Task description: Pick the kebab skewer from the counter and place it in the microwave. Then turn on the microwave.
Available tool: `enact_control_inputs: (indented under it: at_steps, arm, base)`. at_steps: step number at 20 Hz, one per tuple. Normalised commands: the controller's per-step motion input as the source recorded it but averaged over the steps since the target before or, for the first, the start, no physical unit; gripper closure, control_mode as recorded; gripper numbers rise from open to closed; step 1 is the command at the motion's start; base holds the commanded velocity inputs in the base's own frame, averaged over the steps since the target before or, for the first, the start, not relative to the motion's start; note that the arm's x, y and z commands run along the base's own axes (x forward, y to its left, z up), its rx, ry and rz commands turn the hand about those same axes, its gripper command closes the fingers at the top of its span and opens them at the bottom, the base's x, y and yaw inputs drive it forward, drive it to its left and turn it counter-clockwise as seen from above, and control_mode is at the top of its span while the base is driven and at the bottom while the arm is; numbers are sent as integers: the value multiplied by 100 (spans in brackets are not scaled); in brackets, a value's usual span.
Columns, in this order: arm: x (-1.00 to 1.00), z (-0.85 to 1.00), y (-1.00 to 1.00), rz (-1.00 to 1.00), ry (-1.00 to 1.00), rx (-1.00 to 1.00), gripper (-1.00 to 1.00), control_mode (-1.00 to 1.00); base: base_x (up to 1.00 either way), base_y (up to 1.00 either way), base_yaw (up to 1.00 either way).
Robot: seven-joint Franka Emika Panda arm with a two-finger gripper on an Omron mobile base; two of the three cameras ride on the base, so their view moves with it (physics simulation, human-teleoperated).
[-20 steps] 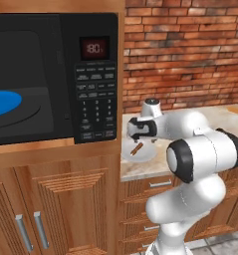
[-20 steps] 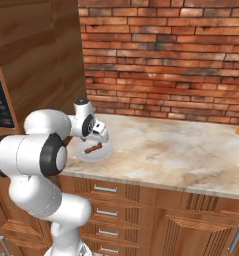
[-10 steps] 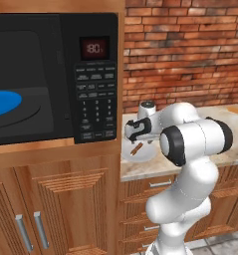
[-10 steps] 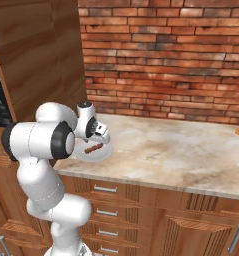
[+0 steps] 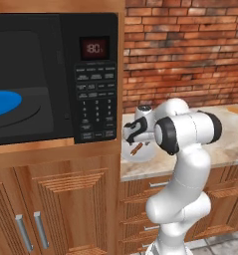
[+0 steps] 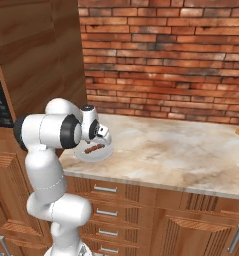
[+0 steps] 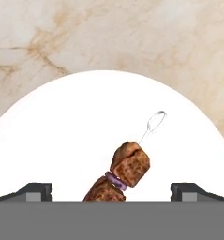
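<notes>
Step in hand: reaching for thin brown-chunked kebab skewer [image 7: 126,172] on round white plate [image 7: 62,140]. Two-finger gripper [image 7: 111,190] above skewer, jaws apart, empty. Next: descend over skewer, clamp.

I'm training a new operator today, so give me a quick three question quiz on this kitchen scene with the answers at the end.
1. True or false: the gripper has its jaws shut on the kebab skewer.
2. What does the kebab skewer lie on? A) bare counter B) a white plate C) the blue round plate in the microwave
3. In the left base view, on which side of the microwave's button panel does the white plate sit?

Key
1. False: the jaws stand wide apart, with the skewer between them.
2. B
3. To its right, on the counter by the brick wall.
</notes>
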Motion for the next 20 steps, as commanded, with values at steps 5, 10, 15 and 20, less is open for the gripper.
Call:
enact_control_inputs:
  at_steps: [5,10,15,20]
  arm:
    - [18,-22,2,0,4,0,-100,-100]
    - [7,-16,0,0,6,0,-100,-100]
    - [4,-15,0,0,7,0,100,-100]
    - [0,-1,0,0,3,0,100,-100]
  base:
    - [0,0,0]
    - [0,0,0]
    - [0,0,0]
    - [0,0,0]
